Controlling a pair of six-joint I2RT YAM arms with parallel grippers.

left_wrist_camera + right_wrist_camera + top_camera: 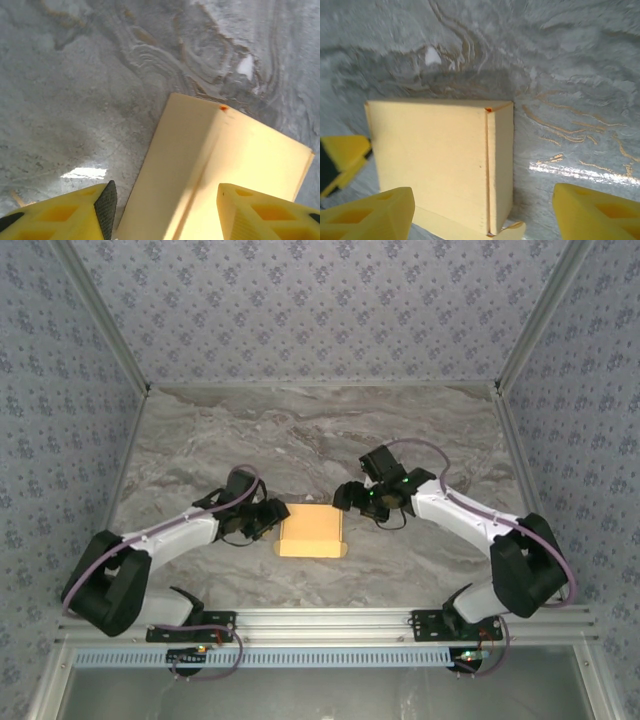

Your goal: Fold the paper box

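Observation:
The paper box is a pale orange-yellow, squarish folded box lying on the marble table, between the two arms. My left gripper is at its left edge. In the left wrist view the box runs away from the gripper, whose jaws stand apart over the box's near left edge without closing on it. My right gripper hovers at the box's far right corner. In the right wrist view the box lies below the gripper, whose fingers stand wide apart. A small flap sticks out at the box's near corner.
The grey marble tabletop stretches behind the box to patterned walls at the back and both sides. A metal rail runs along the near edge by the arm bases. One left finger shows beside the box in the right wrist view.

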